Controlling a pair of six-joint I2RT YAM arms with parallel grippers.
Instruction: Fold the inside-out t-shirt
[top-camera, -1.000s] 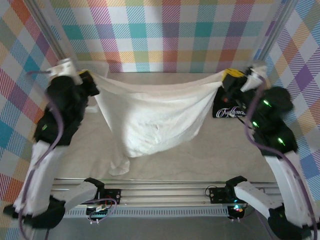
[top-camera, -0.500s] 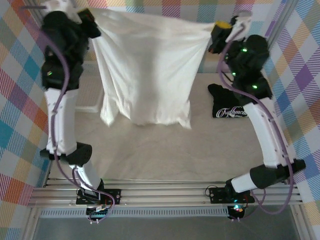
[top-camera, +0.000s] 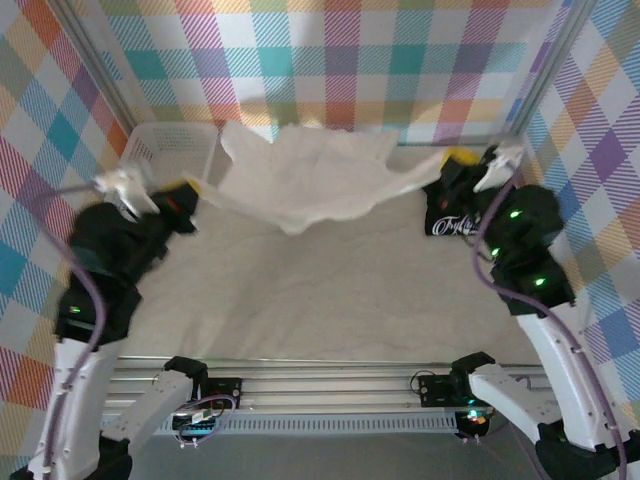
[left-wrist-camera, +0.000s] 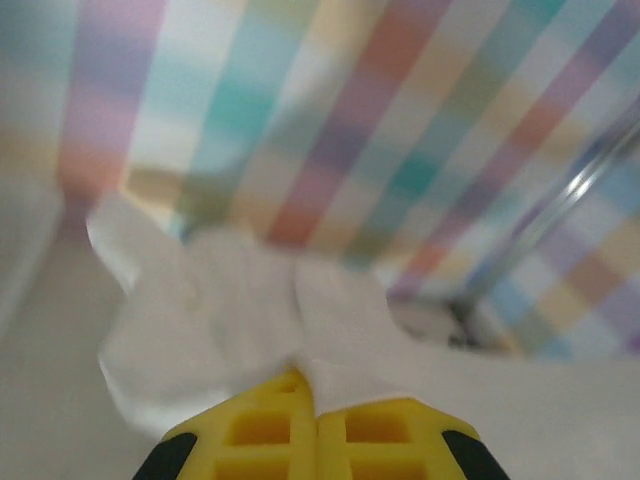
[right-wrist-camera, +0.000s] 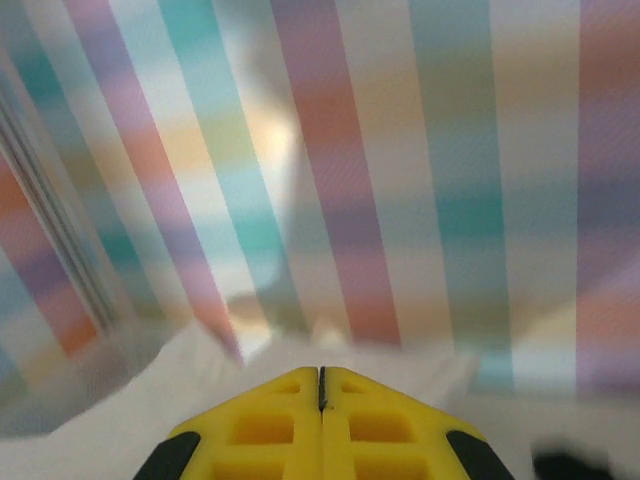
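Note:
The white inside-out t-shirt (top-camera: 305, 180) hangs stretched in the air between my two grippers, billowing toward the back wall above the far half of the table. My left gripper (top-camera: 192, 186) holds one corner at the left. In the left wrist view its yellow fingers (left-wrist-camera: 316, 378) are shut on a fold of the cloth (left-wrist-camera: 230, 320). My right gripper (top-camera: 458, 157) holds the opposite corner at the right. There the yellow jaws (right-wrist-camera: 321, 372) stand pressed together, with blurred white cloth (right-wrist-camera: 110, 425) spreading just beyond them.
A white plastic basket (top-camera: 168, 150) stands at the back left. A black t-shirt with white script (top-camera: 455, 222) lies at the right, under the right arm. Plaid walls close off the back and both sides. A metal rail (top-camera: 330, 385) runs along the near edge.
Half a second ago both arms held the shirt high, hanging flat. Both have since dropped a little, and the shirt has swung out toward the back wall.

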